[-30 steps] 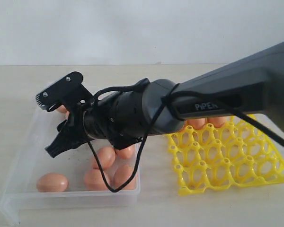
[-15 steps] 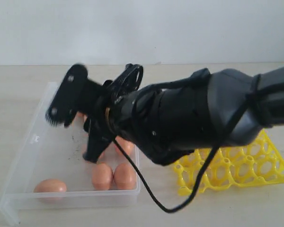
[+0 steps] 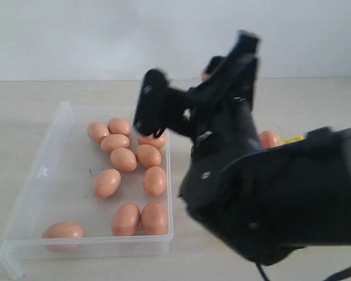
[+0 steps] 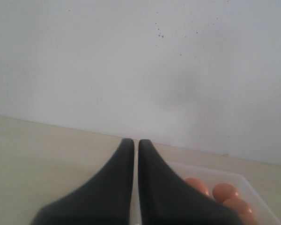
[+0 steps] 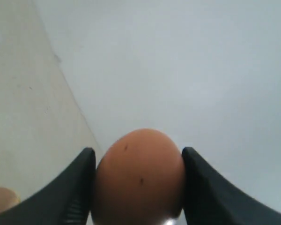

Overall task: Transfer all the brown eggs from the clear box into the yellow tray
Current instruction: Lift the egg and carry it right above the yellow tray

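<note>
- The right gripper (image 5: 138,152) grips one brown egg (image 5: 140,180) between its two black fingers (image 5: 79,187). Each finger presses on one side of the egg, so the jaws stand apart by the width of the egg.
- The rounded end of this egg reaches a little past the fingertips, and it has a few small dark specks.
- In the exterior view this gripper is raised above the table (image 3: 23,105) and looks blurred. Its arm (image 3: 281,199) fills the near right part of the picture.
- The clear box (image 3: 47,146) lies to the left of the right gripper and lower than it. A black part of the gripper's body is seen in front of the box's right wall.
- Eleven brown eggs (image 3: 123,158) can be counted on the floor of the box. Six are in a group nearest to the gripper and two are farther from it. Two more are side by side at the near wall, and one is alone in the near left corner.
- Of the yellow tray (image 3: 292,139) only a small piece shows, on the other side of the right gripper from the box. One more egg (image 3: 269,139) is just beside that piece, but I cannot tell if it sits in a cup.
- The left gripper (image 4: 136,143) is closed, with only a thin slit between its fingers and nothing in it. A corner of the clear box with four eggs lies beyond its tips, off to one side.
</note>
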Robot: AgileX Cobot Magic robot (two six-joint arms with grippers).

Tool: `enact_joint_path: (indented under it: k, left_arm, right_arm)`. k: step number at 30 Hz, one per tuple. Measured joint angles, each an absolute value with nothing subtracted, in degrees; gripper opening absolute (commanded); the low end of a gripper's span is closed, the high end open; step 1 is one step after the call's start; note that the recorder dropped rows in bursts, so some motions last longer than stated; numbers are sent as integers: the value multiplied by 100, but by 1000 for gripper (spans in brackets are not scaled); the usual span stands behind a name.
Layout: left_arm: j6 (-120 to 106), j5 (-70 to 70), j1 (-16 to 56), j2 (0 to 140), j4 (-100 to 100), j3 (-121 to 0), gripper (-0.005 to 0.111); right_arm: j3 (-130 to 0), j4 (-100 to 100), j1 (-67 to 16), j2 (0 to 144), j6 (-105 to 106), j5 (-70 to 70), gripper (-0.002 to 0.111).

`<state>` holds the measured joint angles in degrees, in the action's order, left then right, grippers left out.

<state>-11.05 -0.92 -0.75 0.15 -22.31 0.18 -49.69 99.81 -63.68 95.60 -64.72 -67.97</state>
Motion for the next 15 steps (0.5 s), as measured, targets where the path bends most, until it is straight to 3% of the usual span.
enact_joint_path:
  k: [3, 6, 9, 15]
  left_arm:
    - [-1105, -92, -75, 15, -2231, 18, 4]
    - [-1105, -92, -75, 15, -2231, 18, 4]
    - [-1105, -92, -75, 15, -2231, 18, 4]
    - [-1105, -92, -75, 15, -2231, 18, 4]
  right_arm:
    - [-4188, 9981, -5750, 8651, -9358, -6641, 0]
    - [-3717, 9930, -4390, 8320, -11113, -4944, 0]
    - [-3708, 9897, -3468, 8516, -9142, -3568, 0]
    - [-3788, 9977, -3758, 8611, -2301, -3960, 0]
